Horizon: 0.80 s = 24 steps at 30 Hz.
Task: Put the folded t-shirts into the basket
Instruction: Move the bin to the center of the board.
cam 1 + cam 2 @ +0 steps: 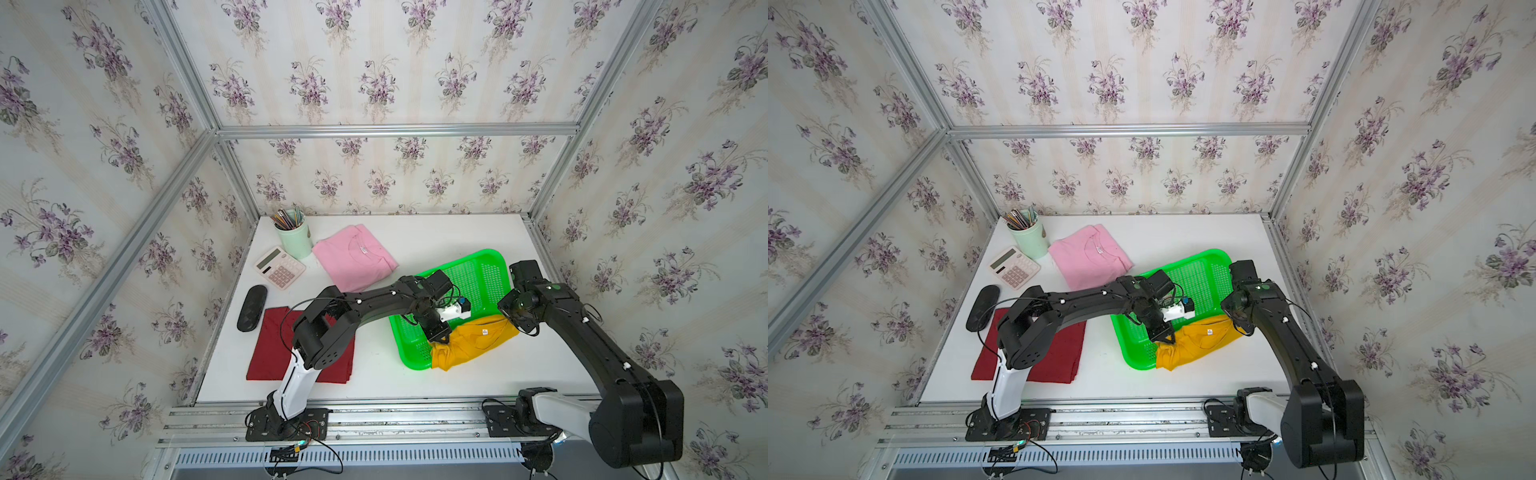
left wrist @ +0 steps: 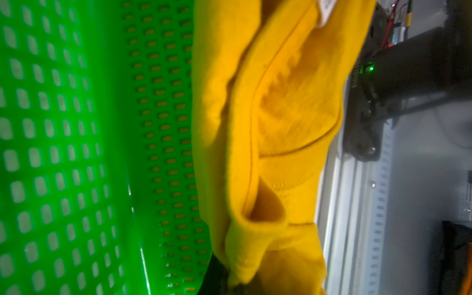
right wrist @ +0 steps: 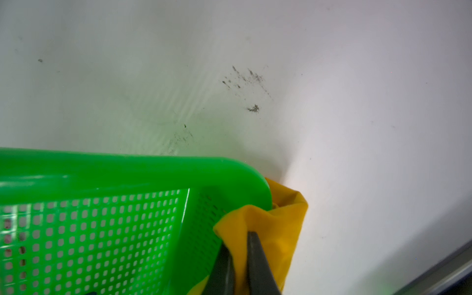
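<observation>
The mustard yellow t-shirt point(image 1: 473, 340) point(image 1: 1200, 340) hangs stretched between both grippers over the near right corner of the green basket point(image 1: 482, 254) point(image 1: 1208, 253). Part of it is above the mesh floor and part drapes past the rim. My left gripper point(image 1: 440, 338) point(image 2: 237, 283) is shut on the shirt's left corner. At the right corner my right gripper point(image 1: 509, 318) point(image 3: 240, 245) is shut on a fold of yellow cloth point(image 3: 281, 224) beside the basket rim point(image 3: 127, 168). A pink t-shirt point(image 1: 355, 257) lies folded to the left of the basket, toward the back. The dark red t-shirt point(image 1: 266, 353) lies under my left arm.
A cup of pencils point(image 1: 295, 239), a calculator point(image 1: 279, 267) and a black case point(image 1: 251, 307) sit along the table's left side. Aluminium frame posts and wallpapered walls close in the table on three sides. The right arm's base point(image 2: 365, 143) stands at the front rail.
</observation>
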Motion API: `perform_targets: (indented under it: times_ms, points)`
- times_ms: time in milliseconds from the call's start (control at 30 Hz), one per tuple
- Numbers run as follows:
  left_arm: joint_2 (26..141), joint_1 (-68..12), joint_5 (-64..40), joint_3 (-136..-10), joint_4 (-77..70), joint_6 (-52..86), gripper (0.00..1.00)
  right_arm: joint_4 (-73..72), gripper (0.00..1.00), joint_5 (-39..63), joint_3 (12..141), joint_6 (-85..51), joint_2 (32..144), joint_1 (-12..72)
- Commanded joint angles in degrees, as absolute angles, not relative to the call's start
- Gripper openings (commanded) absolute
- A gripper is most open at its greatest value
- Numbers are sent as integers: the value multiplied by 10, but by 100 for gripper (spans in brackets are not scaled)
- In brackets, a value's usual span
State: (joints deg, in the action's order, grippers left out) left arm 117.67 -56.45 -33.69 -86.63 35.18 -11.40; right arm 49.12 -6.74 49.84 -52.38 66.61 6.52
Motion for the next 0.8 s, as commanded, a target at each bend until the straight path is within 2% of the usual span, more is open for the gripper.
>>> perform_targets:
  times_ms: [0,200,333,567,767]
  points:
    - [1142,-587,-355,-841,322,-68,0,522,0,-45,513,-501,645,66]
    - [1071,-630,-300,-850,333,-42,0,563,0,-28,583,-473,613,68]
    - [1030,-634,-302,-871,345,-11,0,589,0,-1,646,-456,619,69]
    - [962,-656,-286,-858,329,38,0,629,0,-12,737,-436,636,69]
    - [905,-654,-308,-774,246,97,0,633,0,5,781,-438,680,93]
